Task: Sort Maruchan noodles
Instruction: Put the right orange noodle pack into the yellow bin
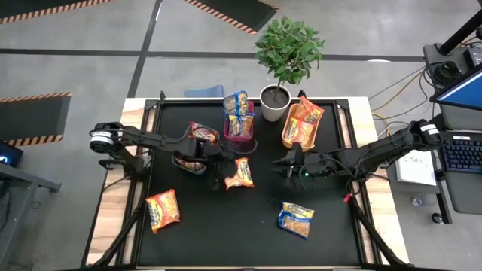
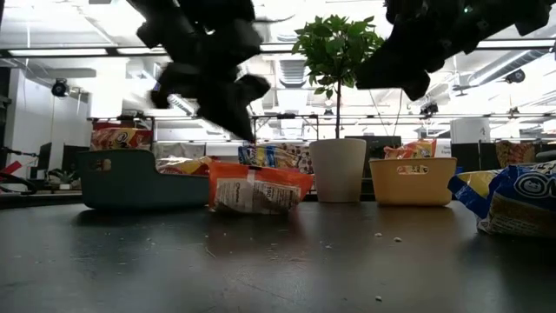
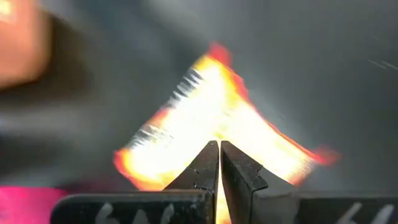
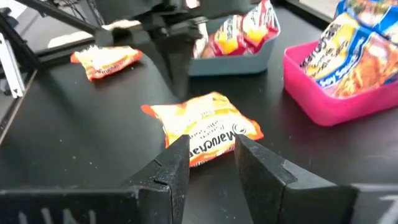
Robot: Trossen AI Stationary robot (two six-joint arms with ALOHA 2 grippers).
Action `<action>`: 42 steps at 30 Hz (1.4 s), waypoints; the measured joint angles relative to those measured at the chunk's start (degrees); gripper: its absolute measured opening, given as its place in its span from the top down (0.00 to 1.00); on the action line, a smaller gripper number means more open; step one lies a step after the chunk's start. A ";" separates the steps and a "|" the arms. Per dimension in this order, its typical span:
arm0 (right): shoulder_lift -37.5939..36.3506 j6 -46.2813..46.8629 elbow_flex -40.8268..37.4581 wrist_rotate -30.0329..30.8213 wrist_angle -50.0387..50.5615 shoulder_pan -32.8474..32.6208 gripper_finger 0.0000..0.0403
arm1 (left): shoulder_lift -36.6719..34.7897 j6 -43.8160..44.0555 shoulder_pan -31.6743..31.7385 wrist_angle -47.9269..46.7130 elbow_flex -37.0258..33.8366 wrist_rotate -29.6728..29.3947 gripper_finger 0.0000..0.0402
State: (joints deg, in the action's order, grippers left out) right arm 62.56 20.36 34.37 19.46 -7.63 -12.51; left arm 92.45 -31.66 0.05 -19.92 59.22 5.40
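Orange Maruchan packet lay flat mid-table, and I had the left gripper just beside its edge with fingers pressed together, gripping nothing that I could see. My right gripper hung near the packet's other side, fingers parted and empty, while other packets sat in the pink bin, orange bin and teal bin.

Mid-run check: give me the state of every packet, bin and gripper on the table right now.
Center orange packet: flat on table, loose.
Left orange packet: on table.
Blue packet: on table.
Teal bin: holds red packets.
Pink bin: holds blue packets.
Orange bin: holds orange packets.
Left gripper: shut, empty.
Right gripper: open, empty.
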 joint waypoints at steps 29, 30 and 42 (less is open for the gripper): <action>2.94 8.77 0.02 -0.50 -1.31 -1.86 0.81 | 7.80 9.30 4.80 14.92 3.02 12.03 1.00; 3.00 11.04 0.00 -0.33 -0.23 -1.70 0.81 | 7.51 8.63 4.50 11.43 3.02 12.07 1.00; 3.16 28.85 0.00 0.05 1.50 0.51 0.71 | 6.83 8.10 0.06 0.45 -0.30 12.02 1.00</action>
State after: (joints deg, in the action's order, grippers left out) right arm 65.71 49.21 34.37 19.51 -6.14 -12.00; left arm 99.29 -23.56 0.11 -19.47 58.92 17.42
